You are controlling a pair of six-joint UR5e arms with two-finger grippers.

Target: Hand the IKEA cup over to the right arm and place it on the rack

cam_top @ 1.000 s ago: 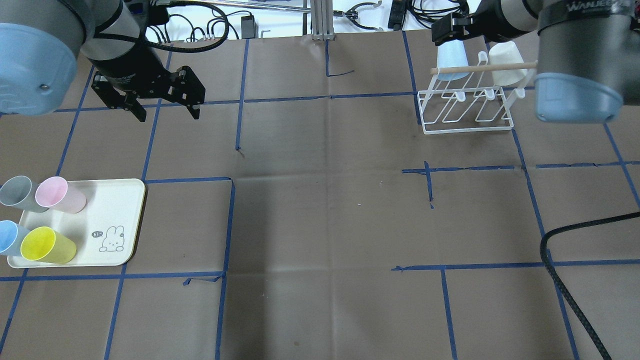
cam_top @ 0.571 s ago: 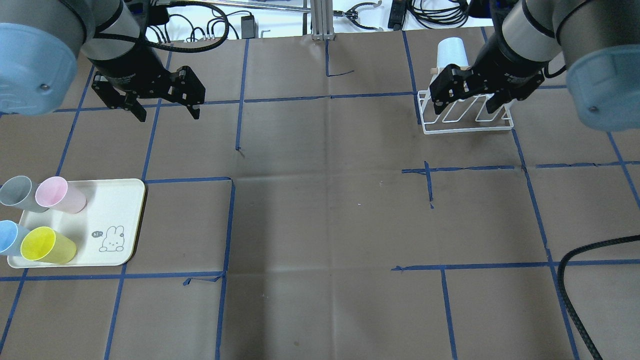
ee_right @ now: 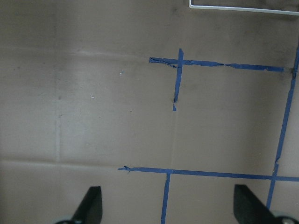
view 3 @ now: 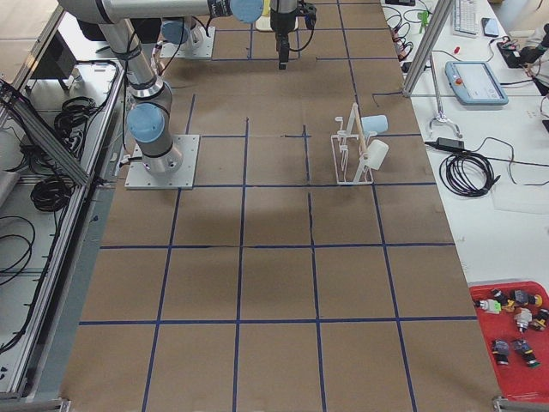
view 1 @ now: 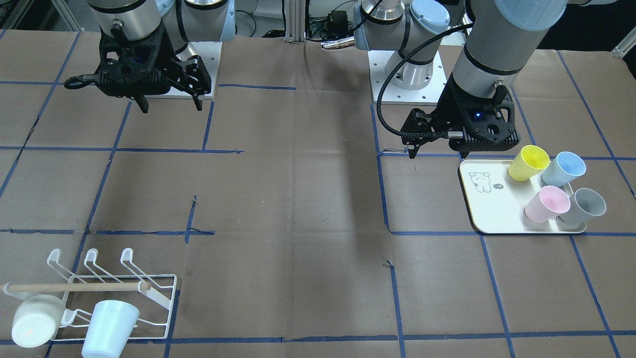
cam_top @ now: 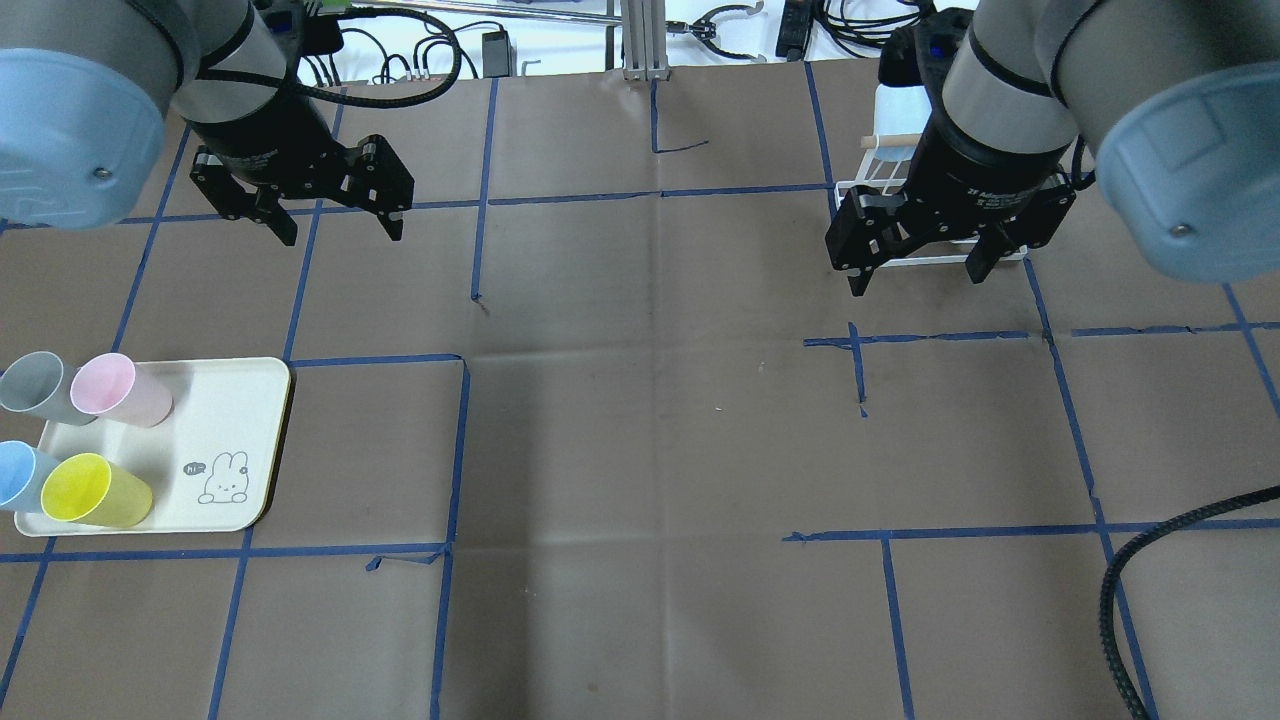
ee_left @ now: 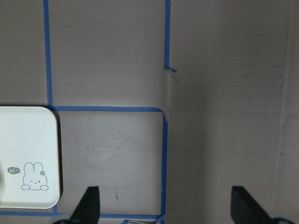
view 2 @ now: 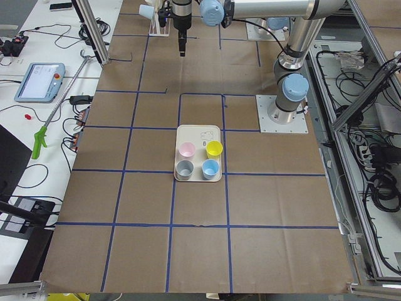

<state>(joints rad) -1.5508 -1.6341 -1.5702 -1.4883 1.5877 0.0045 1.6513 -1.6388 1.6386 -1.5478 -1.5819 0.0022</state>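
Observation:
Several plastic cups stand on a cream tray (cam_top: pixel 235 420) at the table's left: yellow (cam_top: pixel 85 490), pink (cam_top: pixel 115 388), grey (cam_top: pixel 35 385) and blue (cam_top: pixel 18 472). My left gripper (cam_top: pixel 338 235) hangs open and empty above the table, beyond the tray. The white wire rack (view 1: pixel 166 298) holds a pale blue cup (view 1: pixel 109 325) and a white cup (view 1: pixel 31 321) on its prongs. My right gripper (cam_top: pixel 915 283) is open and empty, hovering just in front of the rack. In the overhead view the right arm hides most of the rack.
Blue tape lines grid the brown table cover. A black cable (cam_top: pixel 1120 600) loops over the near right corner. The left wrist view shows the tray's corner (ee_left: pixel 28 158), and the right wrist view the rack's base edge (ee_right: pixel 243 5).
The right arm has swung back from the far side of the rack to its near side, gripper open, leaving the pale blue cup on the rack. The left arm has barely moved.

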